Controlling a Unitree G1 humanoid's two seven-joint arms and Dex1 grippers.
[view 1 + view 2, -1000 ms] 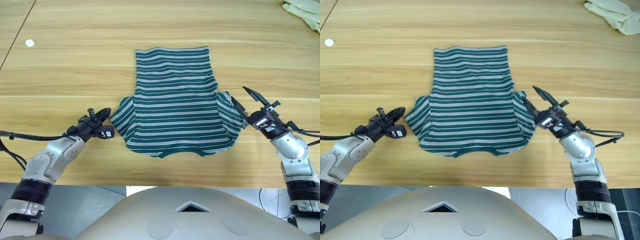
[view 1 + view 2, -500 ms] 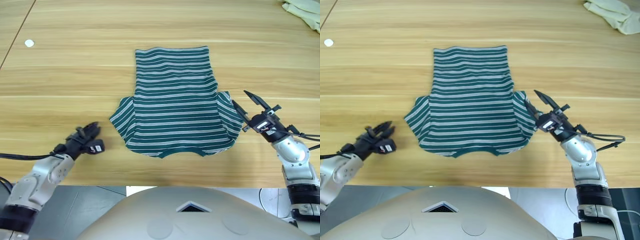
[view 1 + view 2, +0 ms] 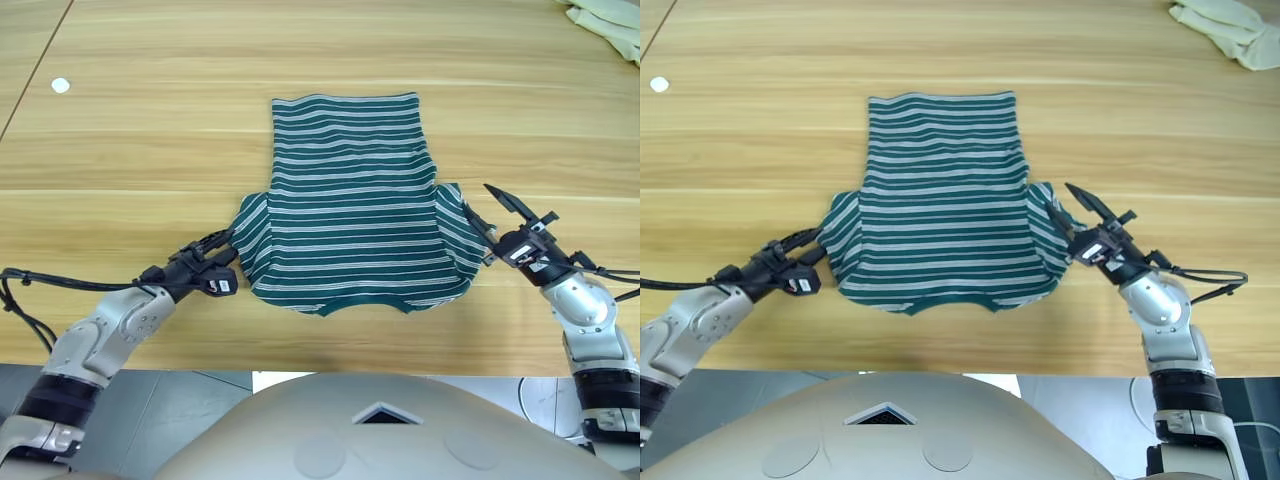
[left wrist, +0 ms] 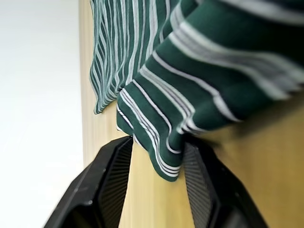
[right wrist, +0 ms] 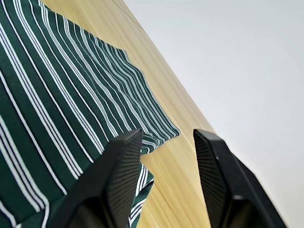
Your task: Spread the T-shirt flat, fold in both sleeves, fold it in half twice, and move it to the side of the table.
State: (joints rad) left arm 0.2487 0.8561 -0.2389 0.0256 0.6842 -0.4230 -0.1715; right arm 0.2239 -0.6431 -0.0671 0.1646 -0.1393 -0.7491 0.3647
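T-shirt point(image 3: 350, 200): green with white stripes, lying on the wooden table point(image 3: 130, 130); body flat, hem on the far side, neck edge nearest the robot.
Handling: likely light, soft and limp. It should drape and crease from whatever point is lifted, and could drag along the wood if pulled low.
Where to hold: the outer hem of each sleeve, pinching both layers. A grip on a single layer would probably let the sleeve bunch.
Left sleeve point(image 3: 246, 232): puckered, with its edge raised a little.
Right sleeve point(image 3: 457, 225): also rumpled, not laid flat.
Left gripper point(image 3: 228, 252): just beside the T-shirt's left sleeve, held low; its fingers point(image 4: 111, 180) are spread with the sleeve hem between them, not yet pinching.
Right gripper point(image 3: 478, 200): at the T-shirt's right sleeve, tilted upward; its fingers point(image 5: 124, 171) are spread, one of them hovering above the sleeve.
Arms: both forearms angle inward toward the T-shirt from its near corners.
Pale cloth point(image 3: 605, 25): well apart from the T-shirt, far right.
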